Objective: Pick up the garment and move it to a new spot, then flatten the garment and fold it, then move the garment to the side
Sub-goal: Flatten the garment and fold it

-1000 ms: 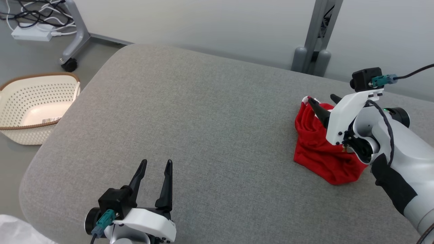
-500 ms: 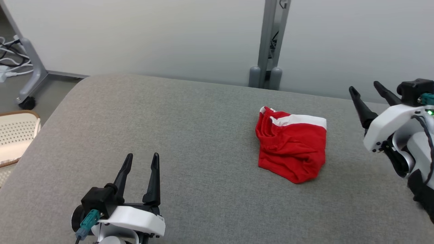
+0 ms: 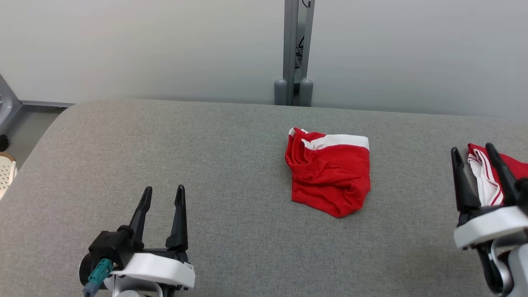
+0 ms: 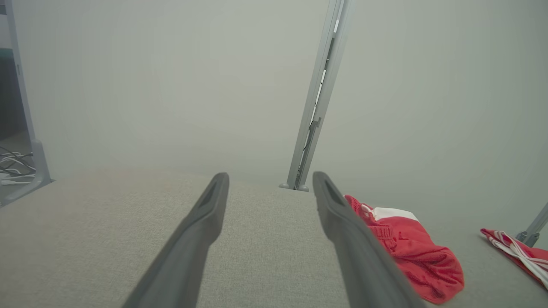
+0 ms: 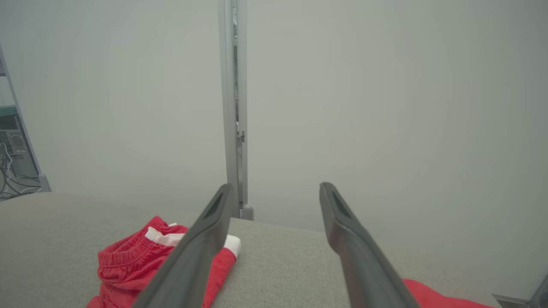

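Nearest us, our left gripper (image 3: 164, 189) and right gripper (image 3: 472, 149) both stand with fingers spread wide and nothing between them, over the grey pad (image 3: 214, 140). The garment (image 3: 330, 175) lies bunched on the pad. It is ahead and right of the left gripper, ahead and left of the right one, and well apart from both. We judge it light, soft and limp. It will sag when lifted, so we would pinch the white band at its far edge. A second red cloth (image 3: 482, 177) lies just past the right fingers. Beyond stands a grey post (image 3: 293, 49).
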{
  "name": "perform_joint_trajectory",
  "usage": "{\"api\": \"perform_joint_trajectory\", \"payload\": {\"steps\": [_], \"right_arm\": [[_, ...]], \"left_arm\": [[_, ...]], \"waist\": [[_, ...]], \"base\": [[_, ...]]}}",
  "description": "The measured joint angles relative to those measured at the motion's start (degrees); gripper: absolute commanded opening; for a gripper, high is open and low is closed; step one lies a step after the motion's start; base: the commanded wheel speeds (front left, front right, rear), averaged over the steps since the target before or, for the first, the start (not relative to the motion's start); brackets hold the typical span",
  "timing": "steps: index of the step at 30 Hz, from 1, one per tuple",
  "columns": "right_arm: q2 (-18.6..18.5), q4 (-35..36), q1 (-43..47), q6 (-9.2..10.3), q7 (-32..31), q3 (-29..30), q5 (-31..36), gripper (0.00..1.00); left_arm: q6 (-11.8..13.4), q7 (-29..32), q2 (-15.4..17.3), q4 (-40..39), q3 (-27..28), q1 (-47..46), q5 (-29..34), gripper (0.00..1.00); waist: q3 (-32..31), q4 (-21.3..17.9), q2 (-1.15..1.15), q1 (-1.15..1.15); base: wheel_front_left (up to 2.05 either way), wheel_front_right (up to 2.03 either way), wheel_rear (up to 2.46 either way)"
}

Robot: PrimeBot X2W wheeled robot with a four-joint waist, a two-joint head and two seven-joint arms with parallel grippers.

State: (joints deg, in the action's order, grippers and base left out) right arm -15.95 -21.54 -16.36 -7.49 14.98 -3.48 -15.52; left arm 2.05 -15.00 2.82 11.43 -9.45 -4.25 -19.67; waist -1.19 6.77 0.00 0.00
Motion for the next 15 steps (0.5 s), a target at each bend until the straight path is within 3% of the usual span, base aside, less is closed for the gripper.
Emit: {"api": "perform_joint_trajectory", "payload": {"steps": [3, 6, 15], "right_arm": [[3.75, 3.01, 4.76, 0.00, 0.01, 2.52, 3.00, 1.00], [5.26, 4.39, 6.55, 0.00, 0.01, 3.66, 4.95, 1.00], [6.16, 4.21, 7.33, 0.00, 0.01, 4.45, 5.84, 1.00]], "left_arm": [[-0.04, 0.00, 0.00, 0.02, 0.11, 0.58, 0.21, 1.00], [-0.05, 0.00, -0.02, -0.03, 0.26, 0.71, 0.42, 1.00], [-0.46, 0.00, 0.00, -0.20, -0.01, 1.40, 0.58, 1.00]], "waist": [[0.06, -0.16, 0.00, 0.00], [0.04, -0.15, 0.00, 0.00], [0.08, 0.85, 0.00, 0.00]], "base": [[0.00, 0.00, 0.00], [0.00, 0.00, 0.00], [0.00, 0.00, 0.00]]}}
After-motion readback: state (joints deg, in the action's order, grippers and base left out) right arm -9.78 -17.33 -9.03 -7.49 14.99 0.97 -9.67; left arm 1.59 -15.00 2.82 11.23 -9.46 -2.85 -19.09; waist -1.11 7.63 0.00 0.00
